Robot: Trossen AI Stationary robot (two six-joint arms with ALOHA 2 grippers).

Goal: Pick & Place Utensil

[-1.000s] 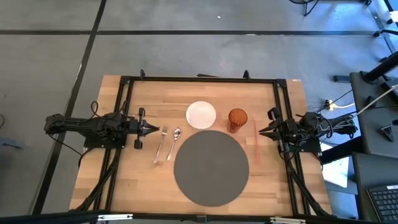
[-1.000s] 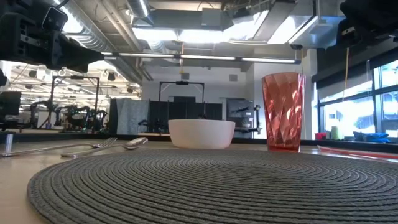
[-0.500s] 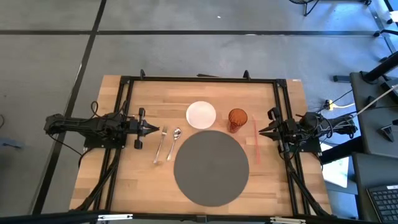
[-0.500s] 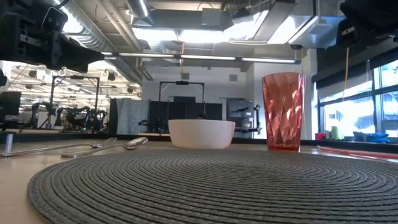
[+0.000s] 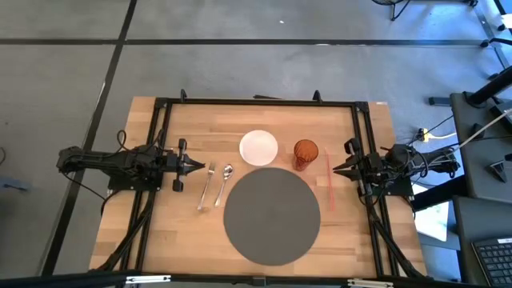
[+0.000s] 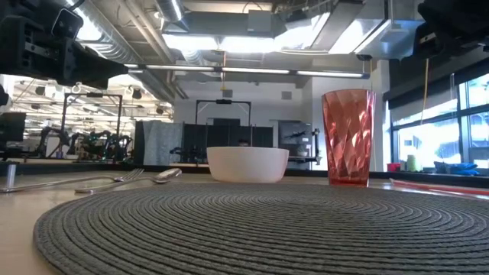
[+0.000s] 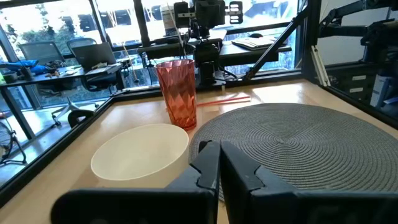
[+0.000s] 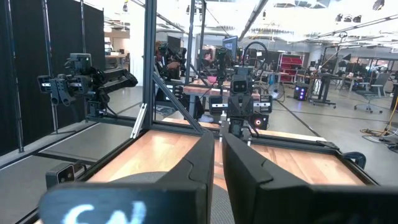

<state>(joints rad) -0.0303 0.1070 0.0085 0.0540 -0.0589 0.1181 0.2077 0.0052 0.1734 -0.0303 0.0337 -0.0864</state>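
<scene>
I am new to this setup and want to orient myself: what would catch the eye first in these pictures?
The big round grey placemat fills the table's near middle. At its far edge stand a white bowl and a red tumbler; a fork and spoon lie to its left. The left gripper and right gripper wait shut and empty at the sides.

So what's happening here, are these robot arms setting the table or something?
Nothing is being handled at this moment. The left gripper and the right gripper wait at opposite sides of the table, both shut and empty. A fork and spoon lie beside a round grey placemat, with a white bowl, a red cup and chopsticks nearby.
</scene>
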